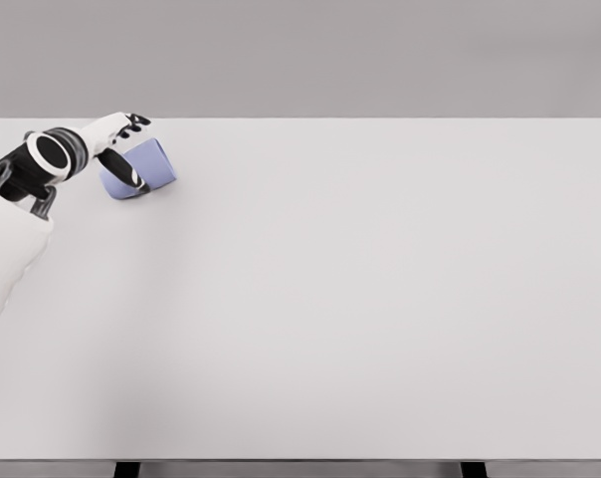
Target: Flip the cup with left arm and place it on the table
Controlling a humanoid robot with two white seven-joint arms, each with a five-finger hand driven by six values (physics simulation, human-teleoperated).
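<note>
Head view, looking down on a wide white table [360,299] that fills most of the frame. Surface is matte and even, with only soft shading toward the lower left. Far edge runs straight across the upper part of the picture; near edge shows at the bottom, with two dark leg tops just under it. Behind the table — a plain grey wall, featureless, slightly lighter toward the top.

Left arm enters from the lower left edge, white forearm rising to a black-and-white wrist joint near the table's far left corner. Left hand [121,149] sits past the wrist, open around the cup [153,167]: dark-tipped fingers [136,120] show above the cup, and a thumb or finger crosses its near side.

The cup is pale blue-violet, tilted on its side rather than upright, at the far left of the table close to the back edge. Whether its lower edge touches the surface or hangs just clear — cannot tell from this angle.
</note>
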